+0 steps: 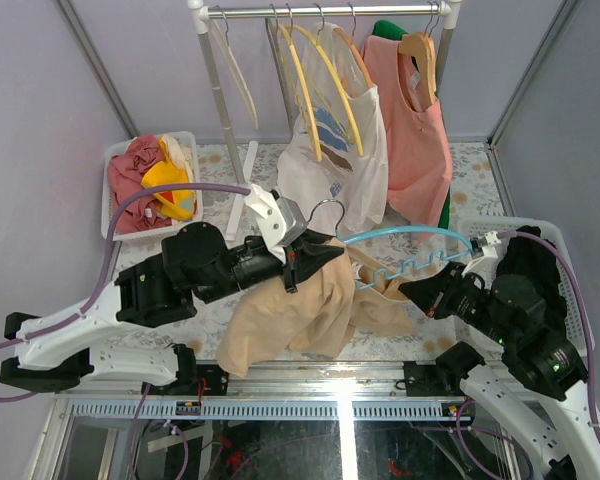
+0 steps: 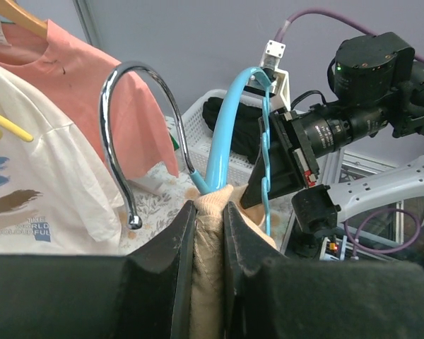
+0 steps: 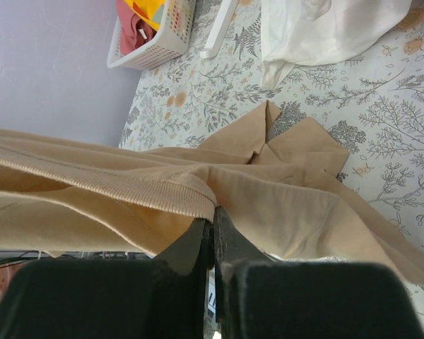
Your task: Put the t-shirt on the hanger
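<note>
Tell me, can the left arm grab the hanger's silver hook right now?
Probably not: the hanger's hook stands clear just beyond the left tool, but that tool is shut on the t-shirt at its collar.

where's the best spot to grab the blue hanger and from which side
Probably the bare upper arm of the hanger, from above: it is a thin uncovered curve with open space around it, so jaws can straddle it. The other half is under the t-shirt, and the left gripper crowds the hook.
</note>
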`<state>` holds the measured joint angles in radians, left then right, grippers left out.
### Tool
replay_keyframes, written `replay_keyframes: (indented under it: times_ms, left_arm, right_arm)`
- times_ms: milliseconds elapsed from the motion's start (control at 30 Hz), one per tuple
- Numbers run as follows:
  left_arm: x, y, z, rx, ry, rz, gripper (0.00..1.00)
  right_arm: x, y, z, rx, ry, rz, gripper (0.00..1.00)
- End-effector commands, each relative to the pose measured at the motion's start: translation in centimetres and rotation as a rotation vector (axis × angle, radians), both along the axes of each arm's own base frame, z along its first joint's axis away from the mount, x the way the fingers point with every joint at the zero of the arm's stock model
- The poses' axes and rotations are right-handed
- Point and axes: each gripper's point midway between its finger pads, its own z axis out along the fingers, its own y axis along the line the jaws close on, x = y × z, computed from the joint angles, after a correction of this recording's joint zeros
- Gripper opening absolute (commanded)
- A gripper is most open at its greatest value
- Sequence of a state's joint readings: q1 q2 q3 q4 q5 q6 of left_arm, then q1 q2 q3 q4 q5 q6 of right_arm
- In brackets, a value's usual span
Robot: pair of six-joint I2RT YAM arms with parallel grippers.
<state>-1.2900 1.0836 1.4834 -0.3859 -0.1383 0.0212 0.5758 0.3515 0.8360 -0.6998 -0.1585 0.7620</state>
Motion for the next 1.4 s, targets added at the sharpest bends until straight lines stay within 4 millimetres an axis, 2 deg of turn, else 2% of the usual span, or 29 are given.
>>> replay_keyframes:
  times_ms: [0, 167, 400, 533, 667, 867, 1033, 1133, 1367]
  left_arm:
    - [0.7, 0.9, 7.2, -0.286, -0.149, 0.051, 0.00]
    - [1.0, 0.8, 7.3, -0.346, -0.225, 0.069, 0.00]
    - [1.6, 1.1, 7.0, -0.343, -0.336, 0.111, 0.00]
    - [1.8, 2.3, 6.7, -0.342, -0.370, 0.139, 0.00]
    - [1.2, 4.1, 7.3, -0.371, -0.379, 0.143, 0.00]
    - [1.0, 4.4, 7.4, -0.381, -0.391, 0.135, 0.00]
    - [1.4, 3.4, 6.3, -0.320, -0.398, 0.135, 0.00]
    - [1.5, 3.5, 5.9, -0.301, -0.398, 0.141, 0.00]
    - [2.5, 4.0, 4.1, -0.236, -0.398, 0.198, 0.00]
  right_arm:
    - [-1.5, 0.5, 1.6, 0.023, -0.031, 0.081, 0.00]
    - [-2.6, 0.9, 2.6, 0.068, -0.045, 0.125, 0.00]
    - [-3.8, -0.6, 4.3, 0.083, -0.076, 0.087, 0.00]
    - [-4.2, -1.8, 5.2, 0.099, -0.089, 0.035, 0.00]
    - [-3.7, -3.5, 4.4, 0.039, -0.082, -0.055, 0.00]
    - [-4.2, -2.7, 5.5, 0.097, -0.094, -0.011, 0.00]
    - [-4.6, -3.0, 7.0, 0.100, -0.120, -0.009, 0.00]
    - [-4.7, -3.3, 8.0, 0.080, -0.137, -0.013, 0.00]
    - [-4.9, -2.6, 10.5, 0.095, -0.164, 0.036, 0.00]
